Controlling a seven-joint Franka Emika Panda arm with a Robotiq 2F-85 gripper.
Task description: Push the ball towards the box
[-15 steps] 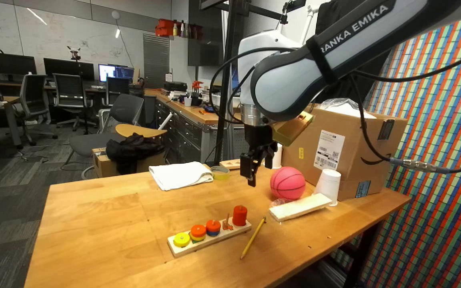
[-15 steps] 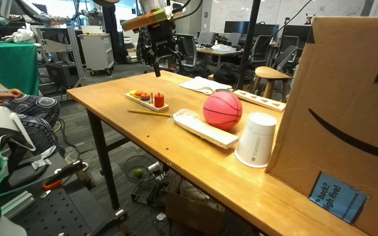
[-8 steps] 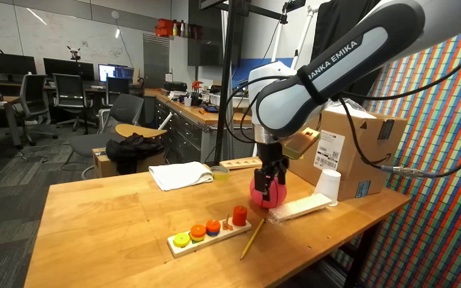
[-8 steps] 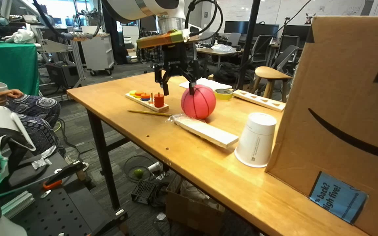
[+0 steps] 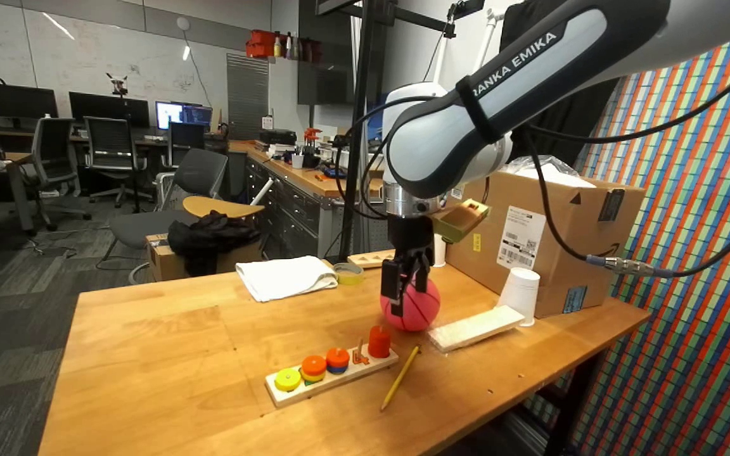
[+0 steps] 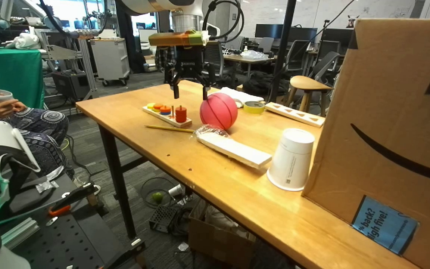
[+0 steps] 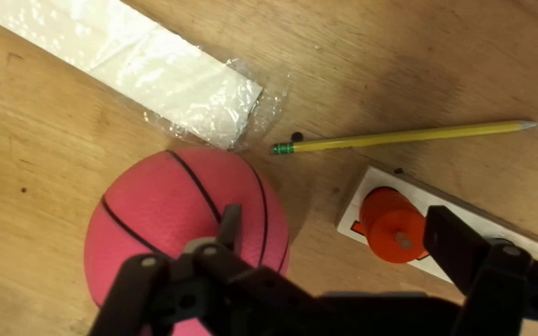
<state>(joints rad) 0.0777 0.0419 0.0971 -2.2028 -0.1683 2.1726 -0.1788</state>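
One pink round ball with black seam lines (image 6: 218,112) sits on the wooden tabletop (image 5: 168,335), well apart from the one big brown cardboard box (image 6: 386,127). I count a single black two-fingered gripper (image 6: 190,93) hanging above the ball, its fingers spread wide; one fingertip is right at the ball's upper edge, and I can't tell whether they touch. Just beside the ball lies one flat cream-coloured board wrapped in clear plastic (image 7: 124,53), and near the ball, one yellow pencil (image 7: 404,136). On the ball's side away from the box is one pale wooden stacking toy (image 5: 352,375), with coloured rings (image 5: 379,343) in four spots. Towards the box from the ball stands one upside-down white tapered cup (image 6: 291,160); a second white shape (image 5: 440,251), partly hidden, shows beyond the ball in an exterior view. Also past the ball lie one folded white cloth (image 5: 282,278), one yellow tape roll (image 6: 254,110) and one wooden strip with triangular cut-outs (image 6: 299,115).
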